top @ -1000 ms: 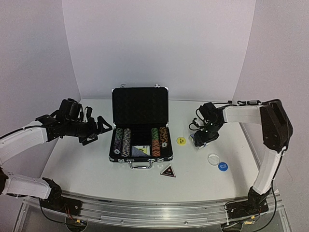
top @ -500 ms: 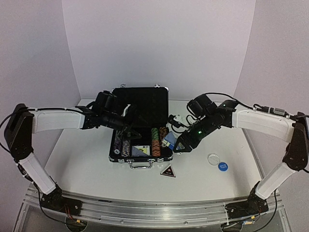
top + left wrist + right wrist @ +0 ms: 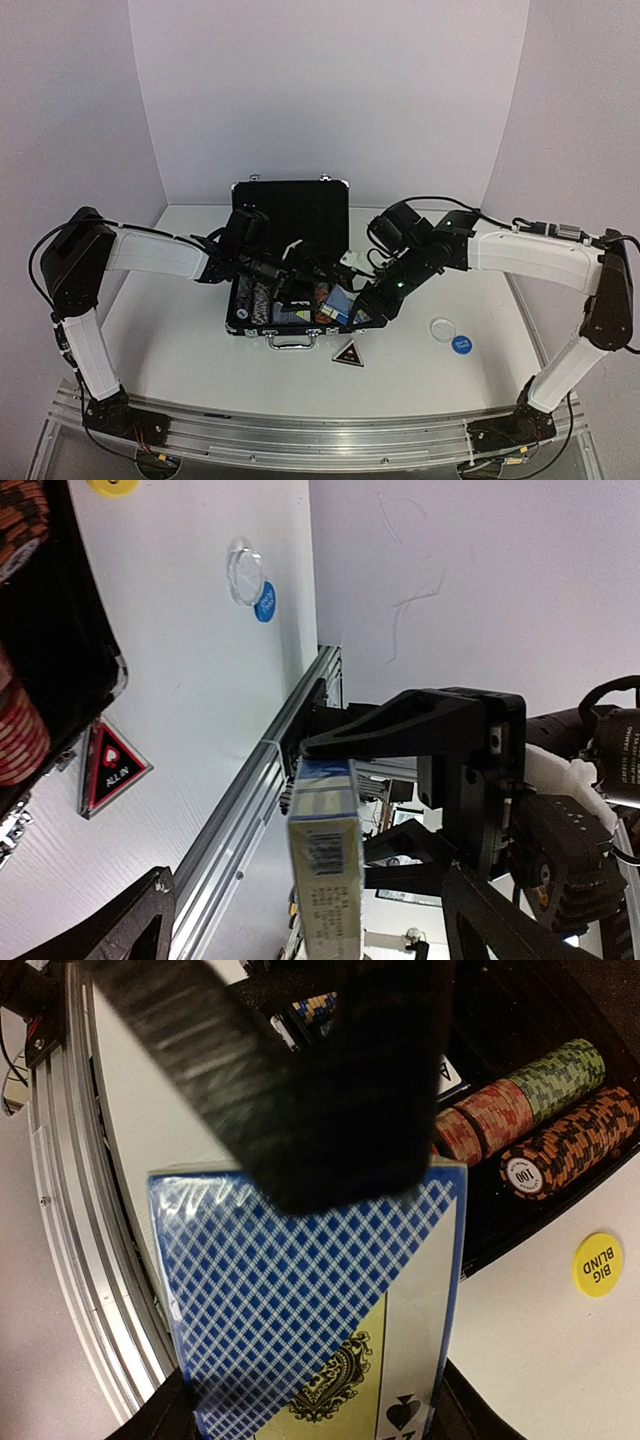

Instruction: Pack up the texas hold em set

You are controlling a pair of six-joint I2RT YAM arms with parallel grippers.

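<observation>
Nearest, marker (image 3: 348,354): dark triangle, flat before the briefcase (image 3: 290,186).
Deck (image 3: 300,1310): blue-checked, clamped in my right gripper (image 3: 347,303) over the case's front right.
Chips (image 3: 258,296): striped rows inside.
Left gripper (image 3: 298,264): my fingers (image 3: 140,930) wide, holding nothing, over the case's middle.
Lid: black, silver-edged, upright.

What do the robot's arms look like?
The left arm and right arm have white shells and black joints. The left gripper and right gripper are black, with two fingers each. Black cables loop alongside; a green light glows near the right wrist.
</observation>
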